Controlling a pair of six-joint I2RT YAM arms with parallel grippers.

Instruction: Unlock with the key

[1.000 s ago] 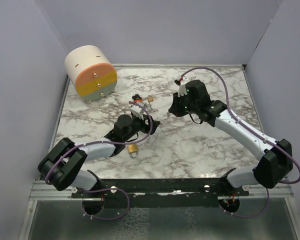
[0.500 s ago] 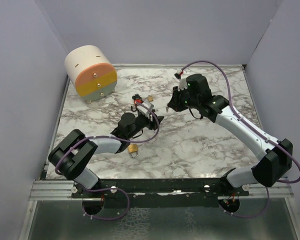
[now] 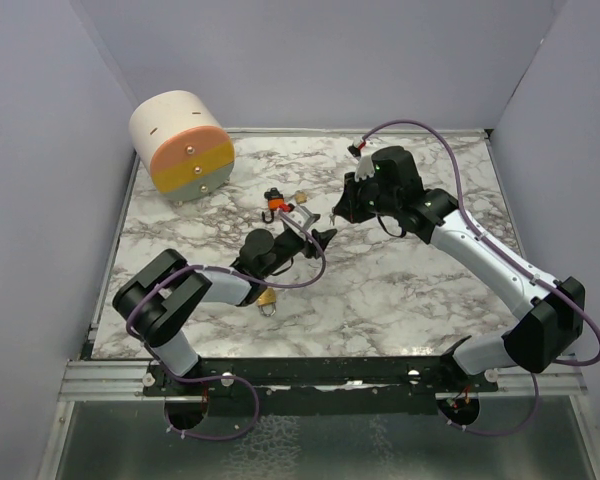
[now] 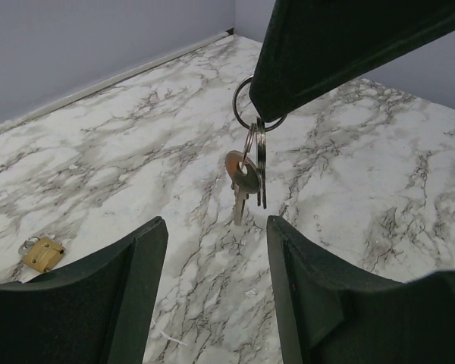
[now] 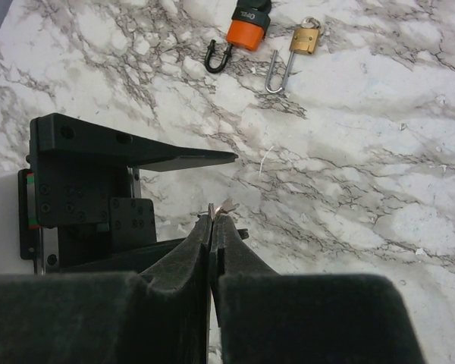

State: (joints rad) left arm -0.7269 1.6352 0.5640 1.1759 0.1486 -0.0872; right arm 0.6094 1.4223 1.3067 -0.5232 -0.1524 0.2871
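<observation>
A bunch of keys (image 4: 246, 173) hangs on a ring (image 4: 252, 106) from my right gripper (image 5: 215, 213), which is shut on the ring above the marble table. My left gripper (image 4: 216, 224) is open just short of the keys, with nothing between its fingers. In the top view the left gripper (image 3: 320, 240) sits close beside the right gripper (image 3: 339, 213) near the table's middle. A brass padlock (image 5: 304, 39) with its shackle swung open lies beside an orange padlock (image 5: 247, 24) behind them. Another brass padlock (image 3: 267, 298) lies by the left forearm.
A round drum with an orange, yellow and grey face (image 3: 183, 147) stands at the back left. Grey walls close in the marble table (image 3: 410, 300) on three sides. The left gripper's black fingers (image 5: 178, 158) fill the left of the right wrist view.
My left arm has reached forward and to the right, bringing its gripper up to the hanging keys. The right gripper rose slightly, still shut on the ring.
</observation>
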